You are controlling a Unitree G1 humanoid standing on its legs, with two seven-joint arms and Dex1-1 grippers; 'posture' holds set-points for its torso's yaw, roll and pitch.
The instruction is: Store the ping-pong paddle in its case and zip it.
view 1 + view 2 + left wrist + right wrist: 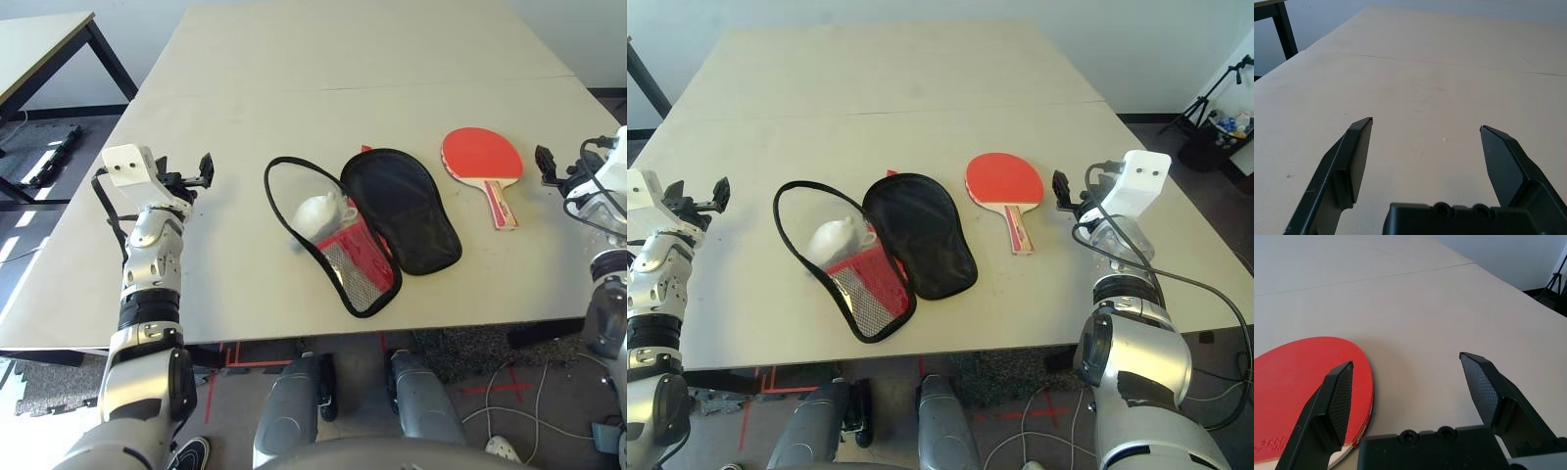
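Pale, broad table (294, 59) here, a thin seam running across it, a plain light wall (921, 10) behind, and over on the right a black tripod (1210, 93) by a bin (1213, 145). On the table, the case (416, 211) lies wide open: black lining, black edging, mesh pocket, whitish lump (315, 216) inside. Just to its right, the paddle (482, 155), red face up, striped wooden handle toward the robot. Left gripper (1426, 122), jaws wide apart, empty; right gripper (1406, 357), same, near the paddle.
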